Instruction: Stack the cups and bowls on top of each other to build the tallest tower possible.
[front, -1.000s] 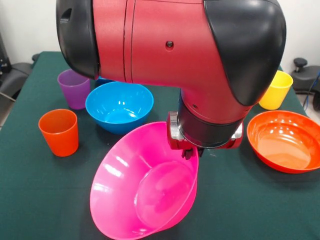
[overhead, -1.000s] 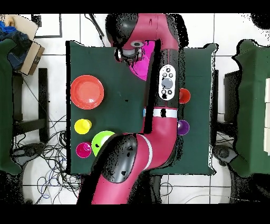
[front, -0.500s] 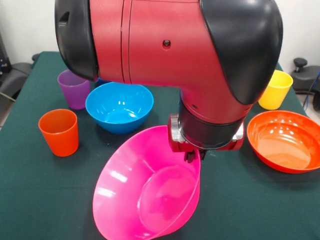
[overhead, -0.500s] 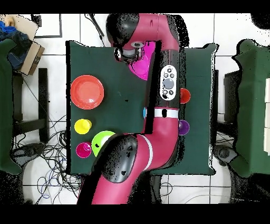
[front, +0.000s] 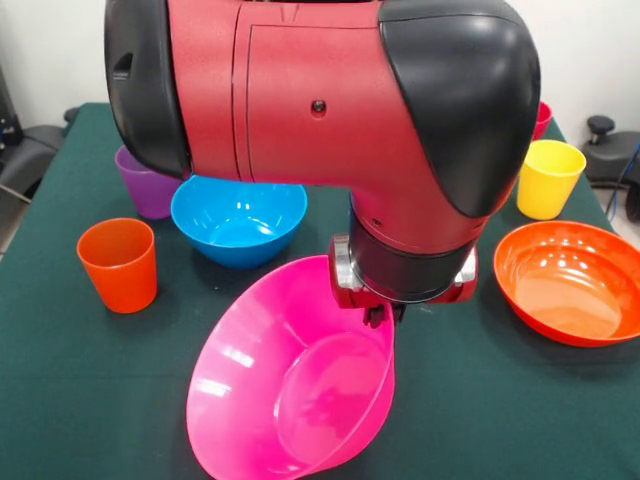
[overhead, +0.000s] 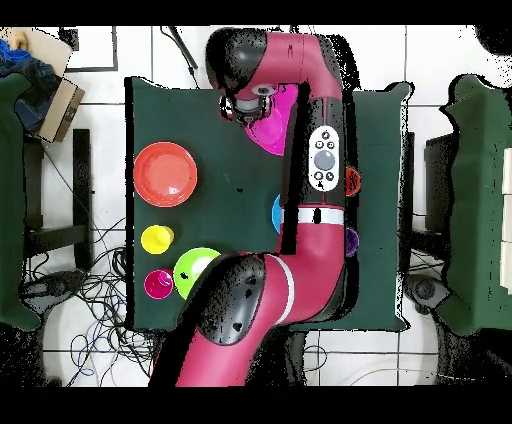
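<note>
Since the earlier frame the arm had swung a little toward the orange cup (front: 118, 264) side; the pink bowl (front: 290, 385) had barely moved and kept its steep tilt. The end effector (front: 379, 314) was clamped narrow on the bowl's rim, holding it tipped over the tabletop (front: 60, 400) near the edge farthest from the robot's base.

Progress: no tower yet. Nothing visible was stacked (part of the tabletop hidden under the arm). Blue bowl (front: 238, 219), orange bowl (front: 570, 281), purple cup (front: 146, 187) and yellow cup (front: 548, 178) each stood alone; overhead, a green bowl (overhead: 192, 270) and another small pink piece (overhead: 158, 284) sat near the base-side corner.

Room: open cloth between pink bowl and orange bowl. The pink bowl hung close to the tabletop's edge, so judged little margin there.
</note>
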